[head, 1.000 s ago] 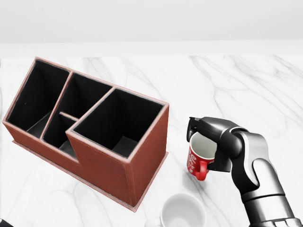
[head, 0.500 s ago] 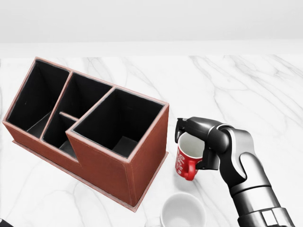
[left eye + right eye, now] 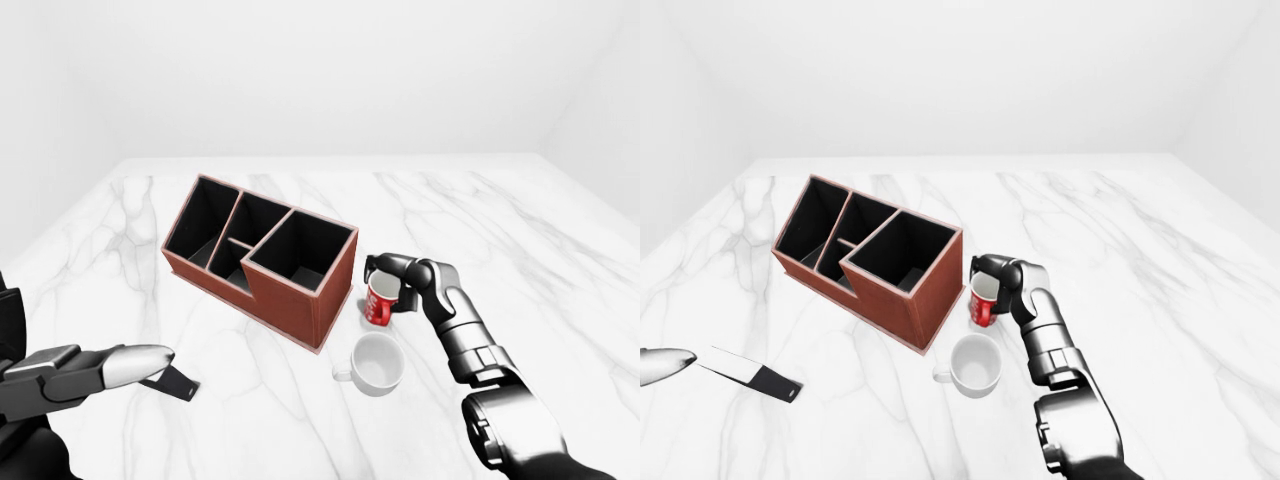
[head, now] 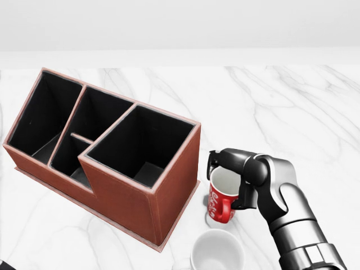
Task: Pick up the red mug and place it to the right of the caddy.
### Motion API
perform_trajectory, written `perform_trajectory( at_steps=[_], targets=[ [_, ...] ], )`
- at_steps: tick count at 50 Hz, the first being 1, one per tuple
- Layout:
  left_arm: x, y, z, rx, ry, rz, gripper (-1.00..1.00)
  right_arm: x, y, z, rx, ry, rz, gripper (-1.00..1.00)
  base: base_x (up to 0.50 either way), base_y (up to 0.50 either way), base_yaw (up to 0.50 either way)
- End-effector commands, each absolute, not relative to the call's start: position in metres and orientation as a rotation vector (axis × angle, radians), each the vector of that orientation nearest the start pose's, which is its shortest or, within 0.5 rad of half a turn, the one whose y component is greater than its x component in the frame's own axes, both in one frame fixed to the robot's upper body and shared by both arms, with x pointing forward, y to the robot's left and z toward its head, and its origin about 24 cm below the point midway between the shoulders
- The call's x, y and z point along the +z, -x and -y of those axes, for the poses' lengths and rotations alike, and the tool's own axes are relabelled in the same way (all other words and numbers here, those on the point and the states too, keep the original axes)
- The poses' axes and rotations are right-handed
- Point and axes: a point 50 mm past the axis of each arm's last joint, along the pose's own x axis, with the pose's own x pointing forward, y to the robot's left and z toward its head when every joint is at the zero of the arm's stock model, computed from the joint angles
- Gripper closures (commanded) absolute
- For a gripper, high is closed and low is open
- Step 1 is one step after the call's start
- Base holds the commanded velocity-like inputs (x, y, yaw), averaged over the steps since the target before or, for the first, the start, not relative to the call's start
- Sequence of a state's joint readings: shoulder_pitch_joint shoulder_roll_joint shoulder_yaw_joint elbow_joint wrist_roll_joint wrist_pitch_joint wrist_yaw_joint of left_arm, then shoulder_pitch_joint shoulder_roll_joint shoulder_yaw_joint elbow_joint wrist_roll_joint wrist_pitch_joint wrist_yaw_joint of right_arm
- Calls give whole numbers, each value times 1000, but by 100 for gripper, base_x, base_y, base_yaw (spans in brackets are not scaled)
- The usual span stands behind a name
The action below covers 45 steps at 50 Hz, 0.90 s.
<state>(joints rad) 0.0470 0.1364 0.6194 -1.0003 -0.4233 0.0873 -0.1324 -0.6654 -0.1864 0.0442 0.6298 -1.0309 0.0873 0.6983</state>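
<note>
Since a second ago: right hand (image 4: pixel 228 180) carried red mug (image 4: pixel 221 198) leftward, now just beside caddy (image 4: pixel 107 157) right end wall, lower in head view. Fingers clamped round mug rim and body; mug upright, base at or just above surface, contact unclear. White marble table (image 3: pixel 520 240), plain white walls. White mug (image 3: pixel 377 363) near, below red one. Left hand (image 3: pixel 90 370) extended, fingers together, holding nothing. Flat dark object (image 3: pixel 752 373) lies left.

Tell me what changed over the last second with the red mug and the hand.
In the head view, the right hand, shut on the red mug, carried it left and slightly down, closer to the caddy. The grip did not change. The caddy and the white mug stayed put.
</note>
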Motion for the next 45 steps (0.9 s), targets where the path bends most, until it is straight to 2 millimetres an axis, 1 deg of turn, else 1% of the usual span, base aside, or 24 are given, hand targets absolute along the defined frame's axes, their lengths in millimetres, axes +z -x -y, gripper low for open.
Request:
perform_trajectory(
  at_steps=[1,6,12,18,28,33,41,45],
  targets=[
    [246,-132,-231,163,-116,940,-100,59,-362,150,639,1181,-492,100,0,0,0],
    [245,-133,-230,162,-117,936,-100,54,-365,150,659,1131,-532,100,0,0,0],
    [246,-132,-231,163,-117,943,-100,55,-369,151,600,1130,-499,100,0,0,0],
    [246,-132,-230,160,-117,943,-100,63,-375,153,563,1118,-473,100,0,0,0],
    [245,-132,-230,160,-117,936,-100,63,-378,159,517,1137,-471,100,0,0,0],
    [244,-133,-230,159,-117,934,-100,69,-379,161,506,1158,-457,100,0,0,0],
    [246,-132,-230,161,-116,942,-100,59,-376,161,476,1188,-455,100,0,0,0],
    [247,-131,-231,163,-115,949,-100,56,-374,157,464,1187,-434,100,0,0,0]
  ],
)
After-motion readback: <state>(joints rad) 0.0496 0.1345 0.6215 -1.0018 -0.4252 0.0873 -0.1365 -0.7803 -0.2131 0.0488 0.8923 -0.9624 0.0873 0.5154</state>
